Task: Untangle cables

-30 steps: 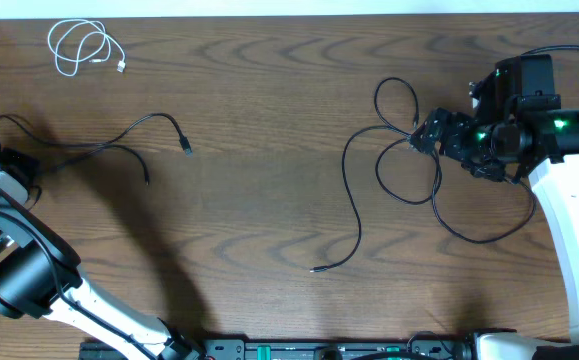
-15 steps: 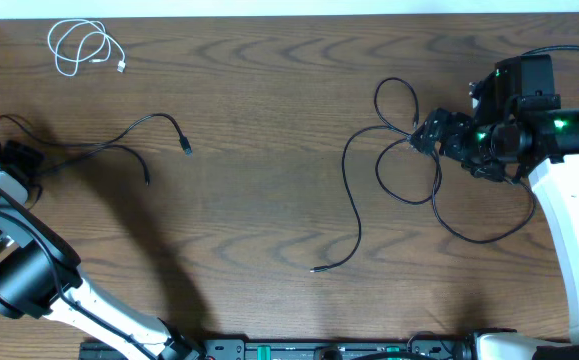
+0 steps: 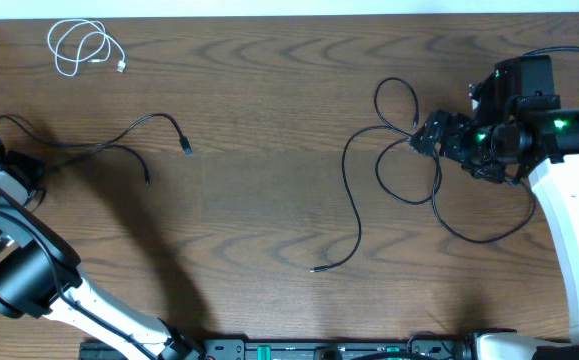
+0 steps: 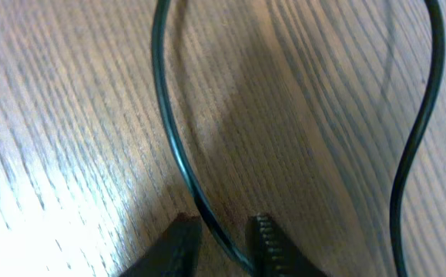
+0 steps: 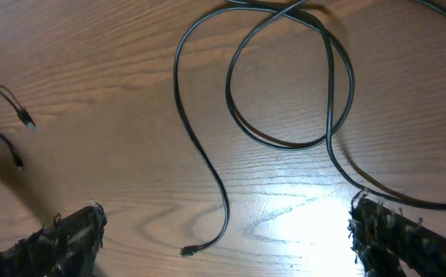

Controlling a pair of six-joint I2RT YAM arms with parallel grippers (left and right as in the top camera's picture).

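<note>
From overhead, a dark brown wood-grain table point(image 3: 269, 215) is seen, bounded at its far edge by a strip of white wall point(image 3: 269, 8). A small white cable point(image 3: 81, 47) lies coiled at the far left corner, well apart from everything else. A thin black cable point(image 3: 119, 135) is stretched along the left side, its two plug ends pointing toward the middle and its other end led to the left gripper point(image 3: 17, 165) at the table's left edge, where the white and black left arm point(image 3: 19, 270) is folded low. On the right, looped black cables point(image 3: 399, 170) are spread in crossing curves, one plug end reaching toward the near middle. The right gripper point(image 3: 424, 135) is held at the crossing of these loops, with the right arm point(image 3: 559, 200) bent in from the right edge and small green lights lit on it. In the left wrist view, the wood grain is seen very close, and the black cable point(image 4: 172, 131) is run between the two fingers point(image 4: 180, 238) of the left gripper point(image 4: 221, 231); the jaws are set close together, but whether the cable is actually pinched cannot be told. In the right wrist view, the right gripper point(image 5: 226, 215) is spread wide and nothing is held; the looped black cables point(image 5: 284, 77) lie on the table beyond it.
</note>
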